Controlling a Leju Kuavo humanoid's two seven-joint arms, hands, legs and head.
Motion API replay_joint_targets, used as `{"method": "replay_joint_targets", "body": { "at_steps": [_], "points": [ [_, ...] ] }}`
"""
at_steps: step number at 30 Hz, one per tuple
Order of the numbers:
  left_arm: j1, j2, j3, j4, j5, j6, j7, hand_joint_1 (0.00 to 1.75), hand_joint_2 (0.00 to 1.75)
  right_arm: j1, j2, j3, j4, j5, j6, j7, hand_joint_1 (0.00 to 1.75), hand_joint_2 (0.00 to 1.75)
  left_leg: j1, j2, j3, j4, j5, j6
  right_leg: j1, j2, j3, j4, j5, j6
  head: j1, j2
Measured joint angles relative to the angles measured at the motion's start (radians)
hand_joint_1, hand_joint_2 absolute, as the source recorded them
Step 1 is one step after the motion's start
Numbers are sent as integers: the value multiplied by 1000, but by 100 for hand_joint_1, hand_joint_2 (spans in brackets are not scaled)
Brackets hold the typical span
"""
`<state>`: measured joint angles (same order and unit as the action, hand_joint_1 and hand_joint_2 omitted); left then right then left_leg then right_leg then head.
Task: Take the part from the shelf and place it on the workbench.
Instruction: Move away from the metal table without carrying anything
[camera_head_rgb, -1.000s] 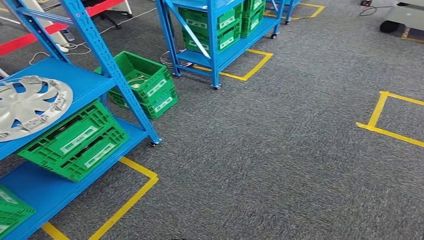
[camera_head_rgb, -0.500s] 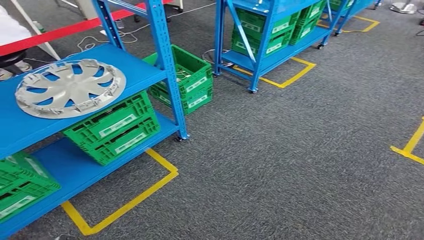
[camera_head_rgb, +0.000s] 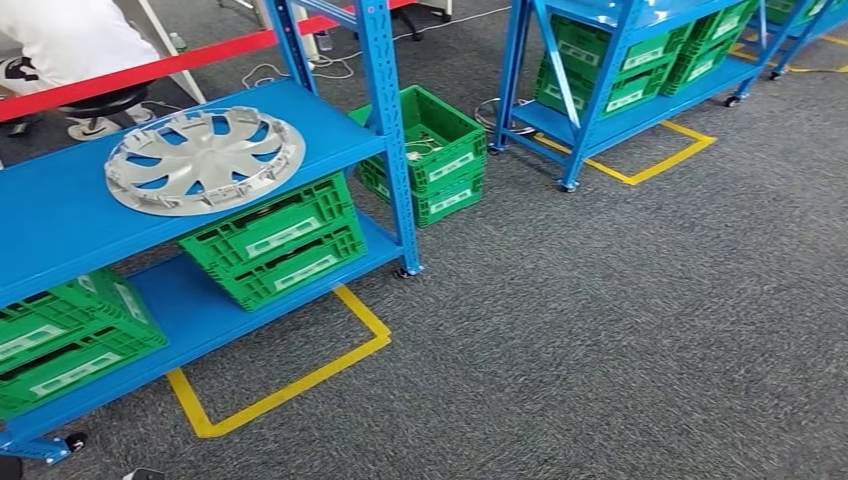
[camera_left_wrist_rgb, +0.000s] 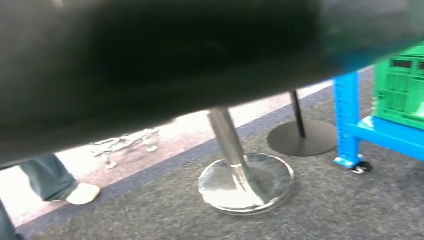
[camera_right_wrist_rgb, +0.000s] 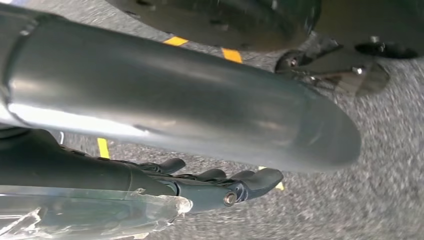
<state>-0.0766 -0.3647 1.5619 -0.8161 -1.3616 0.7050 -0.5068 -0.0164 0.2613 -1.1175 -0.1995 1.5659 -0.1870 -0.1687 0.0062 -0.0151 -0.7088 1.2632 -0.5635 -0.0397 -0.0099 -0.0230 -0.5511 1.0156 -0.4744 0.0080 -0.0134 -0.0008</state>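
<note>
A round silver plastic wheel cover with curved spokes (camera_head_rgb: 205, 160) lies flat on the upper board of a blue metal shelf rack (camera_head_rgb: 60, 225); nothing touches it. Under that board, on the lower board, sit two stacks of green slotted plastic crates with white labels, one (camera_head_rgb: 275, 240) below the wheel cover and one (camera_head_rgb: 65, 340) further left. A third green stack (camera_head_rgb: 430, 150) stands on the grey carpet (camera_head_rgb: 600, 330) just behind the rack's upright post; yellow floor tape (camera_head_rgb: 290, 385) outlines the rack's place. A second blue rack with green crates (camera_head_rgb: 620, 70) stands well apart, further back.

Compared with half a second ago, the whole view has swung; the wheel cover and rack now sit nearer the middle, so the camera has turned, not the things.

In the right wrist view the robot's right hand (camera_right_wrist_rgb: 215, 182) hangs over the carpet, dark fingers stretched out and holding nothing. The left hand's state I cannot tell; its wrist view shows a shiny chrome stand base (camera_left_wrist_rgb: 245, 182) on carpet.
</note>
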Motion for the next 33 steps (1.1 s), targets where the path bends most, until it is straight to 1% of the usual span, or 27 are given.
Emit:
{"method": "replay_joint_targets", "body": {
  "at_steps": [1,2,3,4,5,6,7,9,11,13,14,15,16,17,18,20,21,22,24,25,26,28,29,30,31,32,33],
  "points": [
    [1,0,0,1,-8,0,-1,0,0,-1,0,7,2,2,14,4,0,0,0,2,-2,7,9,0,0,-12,0,0,0,0,0,0],
    [2,0,0,1,-15,0,-1,0,0,-1,-1,16,4,4,27,8,0,0,0,6,16,-26,34,0,1,-24,1,0,-1,1,0,0],
    [2,0,0,1,-20,0,-1,0,0,-2,-1,24,7,5,37,10,0,0,0,19,50,-88,68,2,1,-35,3,0,-2,2,0,0],
    [2,1,0,1,-22,0,-1,0,0,-3,-1,31,9,5,42,13,0,0,-2,42,89,-160,97,3,3,-45,6,1,-5,5,-1,0],
    [-1,1,0,1,-24,0,-1,0,0,-3,-1,37,11,5,45,14,0,0,-4,59,120,-219,115,8,5,-54,8,1,-8,10,-1,0],
    [-2,1,0,1,-26,0,-1,0,0,-3,-1,41,13,5,46,15,0,0,-6,72,138,-255,123,13,8,-62,9,2,-10,15,0,0],
    [-2,0,0,1,-28,0,-1,0,0,-3,-1,45,13,5,48,16,0,0,-9,73,143,-270,122,19,10,-70,12,0,-12,21,1,0],
    [1,0,0,2,-31,0,-2,0,0,-6,-1,52,14,5,56,18,0,0,-8,52,142,-276,124,33,9,-80,17,-3,-15,32,2,0],
    [3,2,0,2,-34,1,-5,0,0,-9,-1,63,16,5,79,23,0,0,-3,33,145,-281,128,45,5,-43,5,30,-40,44,6,0],
    [-2,2,0,2,-43,1,-11,0,0,-7,-2,80,21,5,119,32,0,0,0,13,145,-282,130,53,4,6,-47,144,-99,50,12,0],
    [-4,1,0,3,-48,1,-14,0,0,-5,-3,89,23,5,140,36,0,0,-1,1,145,-282,130,56,4,15,-81,213,-127,51,13,0],
    [-4,1,0,4,-51,1,-17,0,0,-2,-3,99,25,5,159,38,0,0,-1,-11,145,-281,130,57,4,19,-107,261,-140,51,14,0],
    [-4,1,0,4,-54,1,-19,0,0,0,-4,108,26,5,173,39,0,0,-1,-25,145,-281,130,57,4,20,-118,275,-134,50,15,0],
    [-3,1,0,5,-56,1,-20,0,0,1,-4,116,27,5,183,39,0,0,-1,-38,146,-280,130,56,3,22,-109,248,-108,49,16,0],
    [-3,0,0,5,-57,1,-21,0,0,2,-4,124,28,5,189,39,0,0,0,-52,148,-280,130,54,1,31,-82,185,-69,48,16,0],
    [-4,0,0,5,-60,1,-22,0,0,1,-4,135,29,4,194,38,0,0,1,-77,147,-277,130,46,-5,76,-21,54,-17,45,16,0],
    [-4,0,0,6,-60,1,-22,0,0,0,-4,139,31,1,191,37,0,0,1,-87,145,-276,131,39,-7,94,-2,15,-8,43,15,0],
    [-4,0,0,6,-58,1,-21,0,0,0,-4,142,31,-6,183,36,0,0,2,-96,141,-276,133,33,-7,102,6,3,-11,39,15,0],
    [0,0,1,6,-46,1,-14,0,0,1,-4,142,32,-35,145,28,0,0,6,-110,135,-279,138,20,-4,83,9,0,-6,28,14,0],
    [3,0,1,6,-35,1,-9,0,0,1,-4,138,32,-59,117,19,0,0,6,-99,131,-274,134,15,-4,73,10,-2,-4,21,13,0],
    [4,1,1,6,-23,1,-4,0,0,1,-4,131,31,-87,85,6,0,0,5,-77,121,-253,119,10,-4,61,11,-5,-2,14,10,0],
    [3,1,0,7,1,1,7,0,0,0,-3,105,29,-156,23,-29,0,0,2,-21,70,-151,60,3,-3,35,12,-8,-2,4,4,0],
    [3,1,0,9,14,1,12,0,0,1,-4,86,27,-196,2,-50,0,0,3,-6,35,-80,28,0,-2,20,12,-8,-3,1,2,0],
    [4,1,0,10,29,1,16,0,0,1,-4,63,23,-238,-11,-74,0,0,3,0,7,-22,8,-1,-1,4,12,-8,-4,0,2,0],
    [7,1,0,12,43,1,18,0,0,0,-4,38,19,-278,-17,-98,0,0,4,3,-8,7,5,-1,0,-10,12,-8,-6,-1,2,0],
    [11,1,0,14,55,1,21,0,0,0,-5,12,14,-312,-17,-118,0,0,4,4,-2,-3,22,0,0,-23,14,-8,-7,0,2,0],
    [14,1,0,16,65,1,25,0,0,-1,-5,-13,10,-336,-14,-134,0,0,3,10,24,-50,52,1,1,-34,16,-8,-9,1,2,0]
  ]
}}
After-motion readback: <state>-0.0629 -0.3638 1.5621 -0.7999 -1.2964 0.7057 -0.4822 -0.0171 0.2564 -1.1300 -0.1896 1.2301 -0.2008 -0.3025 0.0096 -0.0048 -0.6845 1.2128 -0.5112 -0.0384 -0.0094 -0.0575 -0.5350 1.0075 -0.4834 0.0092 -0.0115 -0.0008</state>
